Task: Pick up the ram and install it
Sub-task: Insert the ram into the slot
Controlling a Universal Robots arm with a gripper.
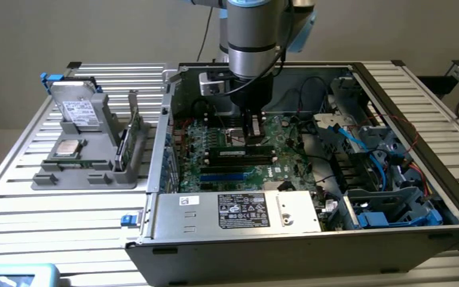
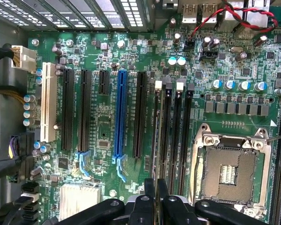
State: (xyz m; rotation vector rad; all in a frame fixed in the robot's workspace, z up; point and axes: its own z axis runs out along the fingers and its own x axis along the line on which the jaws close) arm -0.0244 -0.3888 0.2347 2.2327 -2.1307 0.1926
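Observation:
The ram (image 1: 242, 153) is a dark narrow stick with a pale label. It lies level along the memory slots of the green motherboard (image 1: 213, 173) inside the open computer case. My gripper (image 1: 253, 142) comes straight down on it from above, jaws shut on its upper edge. In the wrist view the ram (image 2: 155, 140) shows edge-on as a thin strip over the first black memory slot. It runs out from between the black fingers of the gripper (image 2: 155, 199). Whether it is seated in the slot I cannot tell.
The empty processor socket (image 2: 229, 173) sits beside the memory slots, and a blue card slot (image 2: 121, 117) on their other side. Cables and drive cages (image 1: 381, 179) crowd the case at the exterior view's right. A grey fixture (image 1: 86, 155) outside holds a drive, a chip and upright boards.

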